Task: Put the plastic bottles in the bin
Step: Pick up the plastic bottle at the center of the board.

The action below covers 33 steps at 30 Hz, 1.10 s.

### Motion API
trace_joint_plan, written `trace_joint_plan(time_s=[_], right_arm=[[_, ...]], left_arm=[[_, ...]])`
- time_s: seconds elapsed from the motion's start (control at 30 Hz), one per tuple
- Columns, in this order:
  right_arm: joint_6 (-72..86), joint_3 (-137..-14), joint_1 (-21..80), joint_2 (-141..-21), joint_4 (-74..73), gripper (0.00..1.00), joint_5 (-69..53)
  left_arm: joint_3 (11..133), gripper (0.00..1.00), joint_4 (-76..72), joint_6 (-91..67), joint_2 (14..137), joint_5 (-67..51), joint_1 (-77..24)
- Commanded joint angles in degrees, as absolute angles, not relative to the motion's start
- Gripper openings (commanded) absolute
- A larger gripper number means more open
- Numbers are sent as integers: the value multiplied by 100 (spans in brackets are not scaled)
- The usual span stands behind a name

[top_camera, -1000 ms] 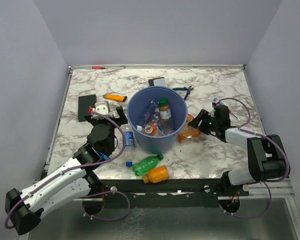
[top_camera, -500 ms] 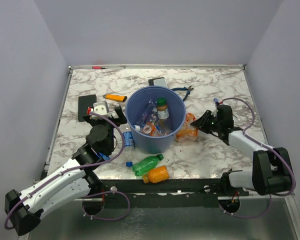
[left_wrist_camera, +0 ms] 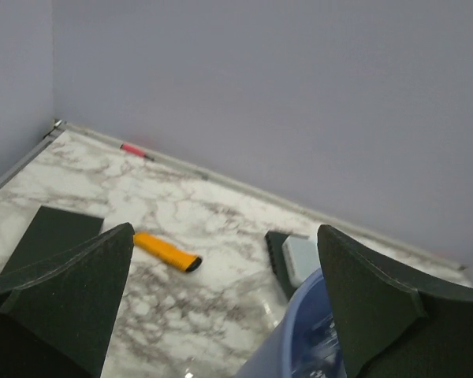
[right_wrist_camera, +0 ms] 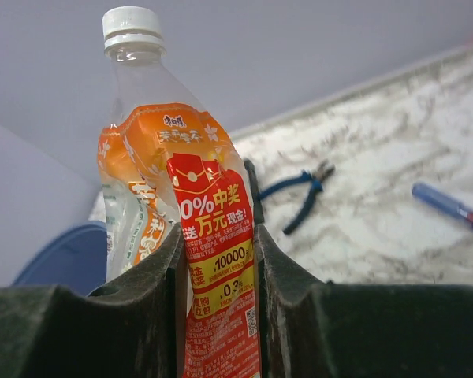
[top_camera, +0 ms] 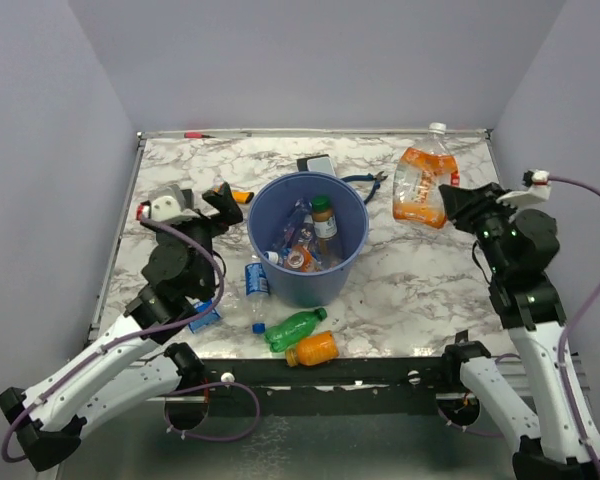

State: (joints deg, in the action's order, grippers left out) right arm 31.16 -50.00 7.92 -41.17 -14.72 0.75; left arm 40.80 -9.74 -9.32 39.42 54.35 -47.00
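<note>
Clamping orange-label bottle (right_wrist_camera: 181, 213), right pincer (right_wrist_camera: 217, 244) aloft, blue bin (top_camera: 310, 290) apart

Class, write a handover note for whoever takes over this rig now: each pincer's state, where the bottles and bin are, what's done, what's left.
Left pincer: open, empty, left of the bin.
Right pincer: shut on the orange-labelled bottle, held aloft right of the bin.
Done: several bottles inside the bin.
Left: drop the held one; then blue-labelled bottle, green bottle, orange bottle on the table.
</note>
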Motion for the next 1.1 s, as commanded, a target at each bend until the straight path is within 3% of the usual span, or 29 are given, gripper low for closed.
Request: trace_joint_plan(time_s=[0.0, 0.1, 0.23, 0.33, 0.43, 0.63, 1.07], right_arm=[[2402, -5236, 822, -3388, -1251, 1, -400], [2123, -5228, 825, -3043, -512, 1, -1832], [2277, -5425, 826, -3200, 277, 1, -3738], [2599, -5339, 834, -3208, 830, 1, -4229], [2740, -5226, 831, -3172, 1114, 1, -4374], [3198, -4999, 834, -3312, 1803, 0, -4585], [3173, -4981, 835, -3490, 1605, 1, -4096]], left_arm=[[5165, 99, -1216, -1245, 3994, 5129, -4718], [5897, 99, -1217, -1298, 4380, 3840, -4719], [7063, 99, -1141, -1666, 5209, 1186, -4718], [7807, 99, -1250, -2254, 5938, -760, -4715], [8228, 99, -1572, -2953, 6561, -1970, -4716], [8701, 99, -1979, -3881, 7451, -3015, -4736], [8372, 99, -2271, -3757, 7289, -3059, -4796]])
